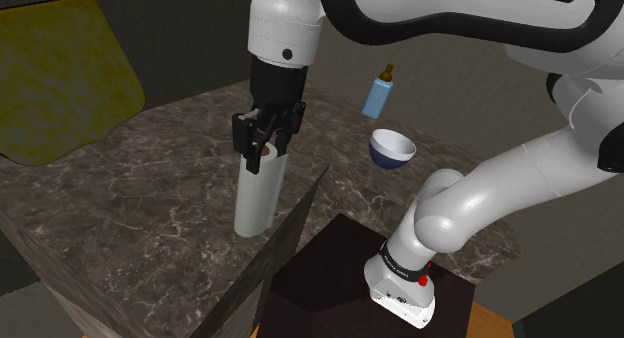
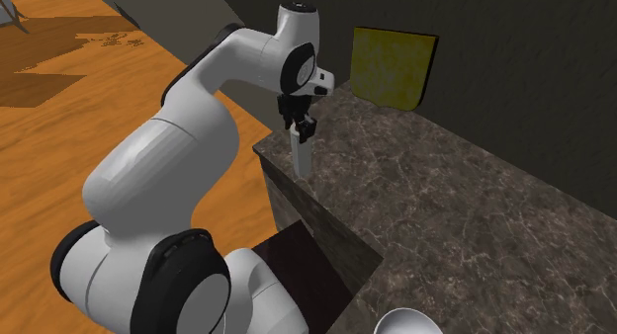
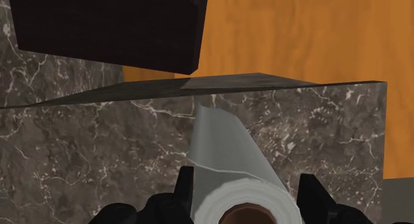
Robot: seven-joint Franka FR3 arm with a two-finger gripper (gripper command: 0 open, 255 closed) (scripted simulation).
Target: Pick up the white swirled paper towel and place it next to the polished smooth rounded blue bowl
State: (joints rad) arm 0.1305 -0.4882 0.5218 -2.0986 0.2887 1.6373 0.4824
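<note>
Now one black gripper [image 1: 262,146] is squeezing one tall white paper towel roll [image 1: 256,201], well apart from one round blue bowl [image 1: 392,149].

Carrier: counter [image 1: 150,186] — dark marble with white veins, square edges. The paper towel roll [image 1: 255,191] stands upright just inside one long edge; whether its base touches the top cannot be told. The bowl [image 1: 392,148] — blue outside, white inside — sits upright, well apart from the roll, further along the counter. A blue bottle [image 1: 377,91] with a brown cap is upright near the bowl, toward the back edge.
</note>
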